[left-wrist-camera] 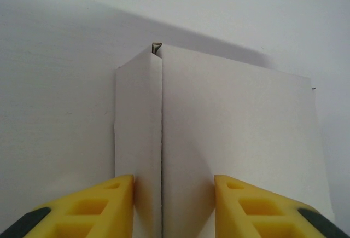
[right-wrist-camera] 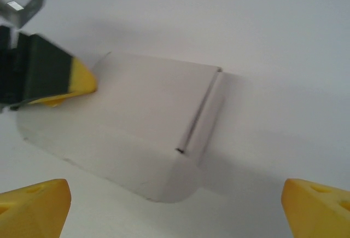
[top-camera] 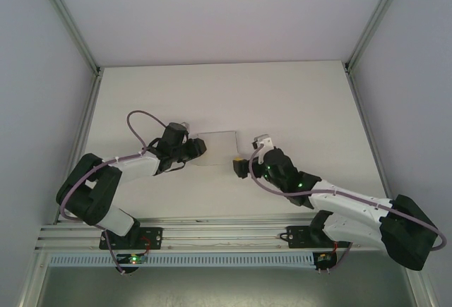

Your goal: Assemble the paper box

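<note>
White tabletop (top-camera: pixel 282 95) fills the floor of a grey-walled enclosure, and the paper box (top-camera: pixel 217 149) lies on it as a folded-up white box with raised sides, roughly midway between the two arms. From above, the left gripper (top-camera: pixel 195 149) sits at the box's left end. The right gripper (top-camera: pixel 249 153) stands at the box's near right corner with a yellow fingertip over it. In the left wrist view the box runs away from the camera. A straight seam (left-wrist-camera: pixel 162 139) runs along its length, with a narrow panel to the left of the seam and a wide one to the right. The left gripper's yellow fingers (left-wrist-camera: pixel 95 205) stand apart on either side of that seam, over the box's near end. Whether they are pinching the card or only lie against it cannot be told. The right wrist view shows the box from its other end, with one yellow-tipped finger of the left gripper touching its far corner. The right gripper's own fingers (right-wrist-camera: pixel 33 205) are spread wide, well apart from each other and holding nothing.
</note>
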Available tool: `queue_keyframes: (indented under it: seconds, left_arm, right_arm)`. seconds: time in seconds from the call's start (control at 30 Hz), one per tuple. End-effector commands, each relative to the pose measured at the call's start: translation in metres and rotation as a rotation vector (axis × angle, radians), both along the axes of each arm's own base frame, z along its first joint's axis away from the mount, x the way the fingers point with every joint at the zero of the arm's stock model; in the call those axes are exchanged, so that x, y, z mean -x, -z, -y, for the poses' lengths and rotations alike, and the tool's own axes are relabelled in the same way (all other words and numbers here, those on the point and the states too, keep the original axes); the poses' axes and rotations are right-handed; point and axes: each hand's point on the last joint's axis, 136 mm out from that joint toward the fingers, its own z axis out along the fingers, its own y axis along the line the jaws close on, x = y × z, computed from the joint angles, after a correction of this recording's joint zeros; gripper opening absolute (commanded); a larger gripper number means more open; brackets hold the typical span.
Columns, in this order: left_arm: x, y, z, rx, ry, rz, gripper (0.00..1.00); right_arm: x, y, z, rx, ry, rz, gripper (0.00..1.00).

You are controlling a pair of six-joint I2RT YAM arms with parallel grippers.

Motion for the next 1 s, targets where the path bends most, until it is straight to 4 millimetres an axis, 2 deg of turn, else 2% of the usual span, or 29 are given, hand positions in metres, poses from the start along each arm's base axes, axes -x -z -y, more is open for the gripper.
queue_keyframes:
  seconds: [0.0, 0.07, 0.13, 0.2, 0.33, 0.6, 0.77, 0.97]
  left_arm:
    - [0.017, 0.03, -0.01, -0.057, 0.018, -0.066, 0.36]
    - [0.017, 0.031, -0.008, -0.043, 0.025, -0.06, 0.34]
    - [0.017, 0.034, -0.007, -0.037, 0.025, -0.065, 0.22]
    - [0.017, 0.037, -0.007, -0.042, 0.026, -0.073, 0.16]
    - [0.019, 0.043, -0.008, -0.02, 0.013, -0.069, 0.15]
    - [0.022, 0.042, -0.007, 0.143, 0.017, -0.047, 0.11]
    - [0.02, 0.05, -0.002, 0.231, 0.031, -0.071, 0.06]
    - [0.017, 0.047, 0.001, 0.299, 0.044, -0.043, 0.06]
  right_arm:
    - [-0.015, -0.006, 0.009, -0.113, 0.086, -0.088, 0.98]
    - [-0.023, -0.004, 0.014, -0.167, 0.119, -0.146, 0.98]
    - [-0.03, -0.001, 0.015, -0.197, 0.126, -0.195, 0.98]
    - [-0.034, 0.004, 0.015, -0.184, 0.129, -0.238, 0.98]
    - [-0.039, 0.013, 0.012, -0.146, 0.129, -0.298, 0.98]
    - [-0.048, 0.027, -0.009, -0.169, 0.009, -0.444, 0.98]
    - [-0.054, 0.027, -0.027, -0.207, -0.056, -0.5, 0.98]
    - [-0.063, 0.039, -0.023, -0.254, -0.038, -0.575, 0.96]
